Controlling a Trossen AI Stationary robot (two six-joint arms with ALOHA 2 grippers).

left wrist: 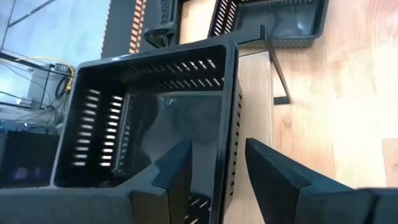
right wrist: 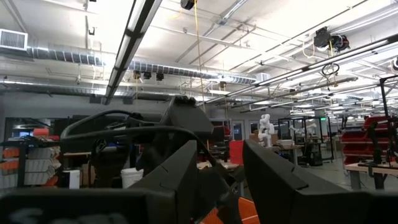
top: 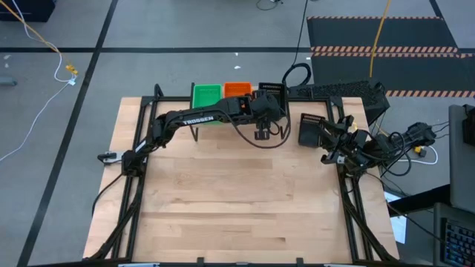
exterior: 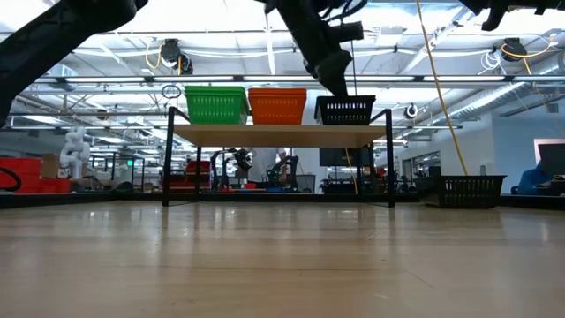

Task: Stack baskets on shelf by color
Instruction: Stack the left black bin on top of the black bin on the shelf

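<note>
Nearest, the wooden tabletop (top: 237, 200) lies bare across its whole front half, a pale plank surface with black frame rails along both side edges. Farther back, the left gripper (top: 263, 132) reaches over the shelf (exterior: 278, 134), its fingers (left wrist: 177, 171) apart astride one side wall of the black basket (exterior: 345, 109) on the shelf, one finger inside and one outside; whether they press the wall cannot be told. "TROSSEN" reads in white on the left arm (top: 197, 119). On the shelf the green basket (exterior: 214, 103), orange basket (exterior: 277, 105) and that black one stand side by side. Another black basket (top: 312, 128) sits on the tabletop just beside the right gripper (top: 335, 152), whose fingers stand apart, holding nothing. Beyond lies a workshop with grey floor and striped mats
</note>
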